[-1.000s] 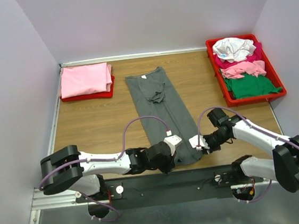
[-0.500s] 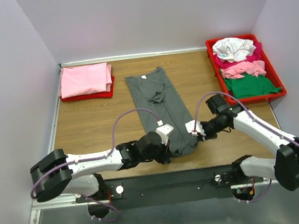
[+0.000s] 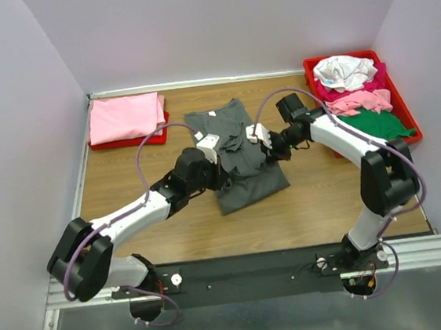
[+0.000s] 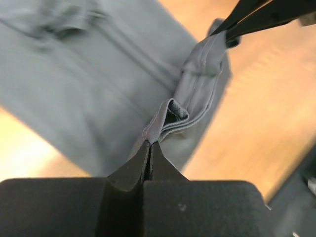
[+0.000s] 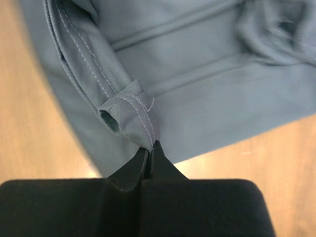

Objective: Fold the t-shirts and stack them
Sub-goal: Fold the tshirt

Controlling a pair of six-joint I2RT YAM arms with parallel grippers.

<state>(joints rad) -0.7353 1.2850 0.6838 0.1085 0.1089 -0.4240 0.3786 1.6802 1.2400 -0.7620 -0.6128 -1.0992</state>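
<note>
No text, brand or number could be read anywhere. The small white neck label (image 3: 210, 115) on the dark grey t-shirt (image 3: 246, 186), toward the desk's far edge, was too small to make out.

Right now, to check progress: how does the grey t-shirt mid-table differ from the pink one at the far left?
The grey t-shirt lies on the bare table, mid-fold, with its hem lifted over its middle. The pink t-shirt sits on a red garment, folded into a neat rectangle. The grey one is pinched at its hem by the left tool and the right tool, both shut. The pink one is untouched. Both are plain, single-coloured cloth.
</note>
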